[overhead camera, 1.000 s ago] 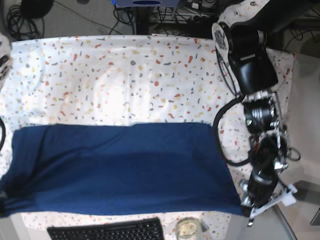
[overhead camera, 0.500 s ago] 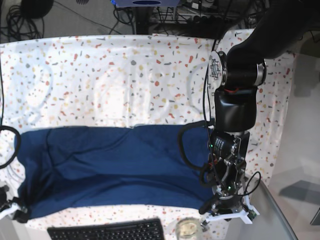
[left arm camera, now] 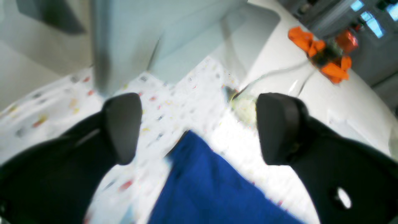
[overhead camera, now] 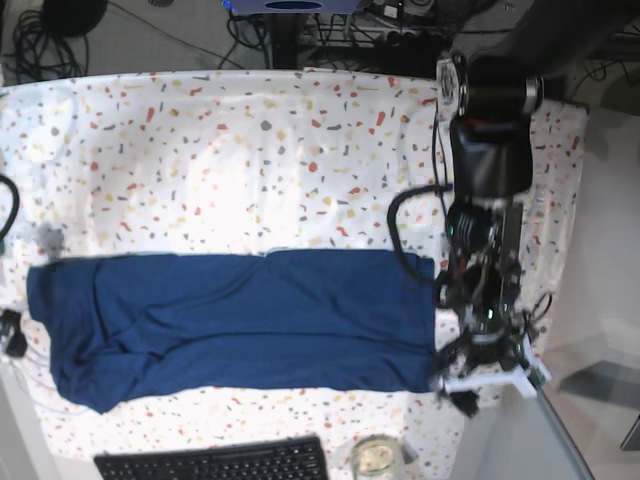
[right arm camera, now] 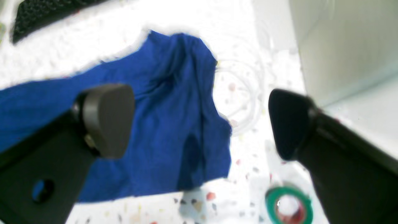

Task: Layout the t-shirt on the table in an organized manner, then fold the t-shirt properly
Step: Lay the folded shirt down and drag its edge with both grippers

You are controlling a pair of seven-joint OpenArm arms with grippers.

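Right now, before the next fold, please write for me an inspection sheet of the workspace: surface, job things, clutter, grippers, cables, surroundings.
Surface: the table with white speckled cover, bare on its far half.
Job's things: the t-shirt lies as a long folded band across the near half, some creases at the camera-left end.
Clutter: a black keyboard and a glass jar at the near edge; a green tape roll beside the shirt's end.
Grippers: left gripper open above a shirt corner, holding nothing; right gripper open above the other end, holding nothing.
Cables: a black cable loops along the left arm, over the shirt's edge.
Surroundings: floor cables beyond the table.
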